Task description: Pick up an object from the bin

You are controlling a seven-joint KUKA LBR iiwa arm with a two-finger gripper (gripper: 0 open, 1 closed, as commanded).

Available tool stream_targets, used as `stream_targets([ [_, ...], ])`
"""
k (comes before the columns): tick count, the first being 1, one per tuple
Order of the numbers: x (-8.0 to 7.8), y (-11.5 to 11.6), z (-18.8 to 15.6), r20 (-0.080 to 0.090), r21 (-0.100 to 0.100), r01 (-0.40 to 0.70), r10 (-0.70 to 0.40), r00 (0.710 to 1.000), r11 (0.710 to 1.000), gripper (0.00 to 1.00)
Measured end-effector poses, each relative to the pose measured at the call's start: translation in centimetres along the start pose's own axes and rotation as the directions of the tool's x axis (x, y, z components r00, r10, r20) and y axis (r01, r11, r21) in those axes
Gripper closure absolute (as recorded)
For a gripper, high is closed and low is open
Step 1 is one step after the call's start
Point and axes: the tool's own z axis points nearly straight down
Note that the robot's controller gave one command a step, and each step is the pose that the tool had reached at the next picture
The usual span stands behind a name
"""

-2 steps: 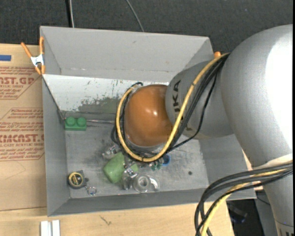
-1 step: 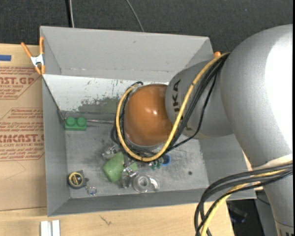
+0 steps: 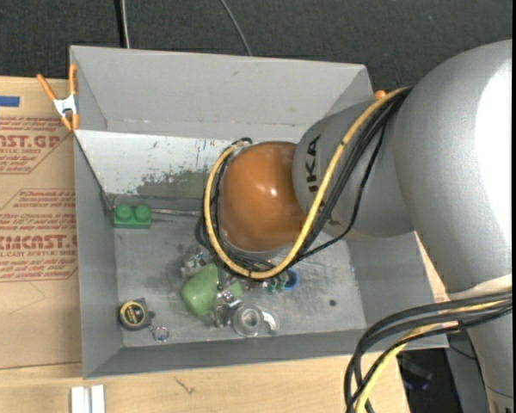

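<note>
Camera view: The arm (image 3: 447,188), smooth silver-grey casing with black and yellow cables looped along it, reaches down to the middle of the bin (image 3: 95,317). A glossy, rounded orange cover (image 3: 258,196) caps the wrist. The gripper (image 3: 228,291) sits mostly hidden beneath it, so its state cannot be told.

It is over a small heap at the front middle of the floor. There a pale green, rounded lump (image 3: 198,292) lies just beside it, near a clear ring-shaped piece (image 3: 248,321).

- Green studded block (image 3: 132,216): left, against the rear slope.
- Round yellow-and-black item (image 3: 133,314): front left, well apart.

Bin floor: grey metal, scuffed and smudged; walls slope inward.
</note>
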Motion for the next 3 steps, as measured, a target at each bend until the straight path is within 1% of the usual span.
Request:
stream_targets([
  [1,-0.2,0.1,-5.6,0.004,0.002,0.000,0.000,1.000,1.000,1.00],
  [2,-0.3,0.1,-8.5,0.003,0.001,0.001,-0.001,1.000,1.000,1.00],
  [3,-0.4,0.2,-10.5,0.002,0.001,0.001,-0.001,1.000,1.000,1.00],
])
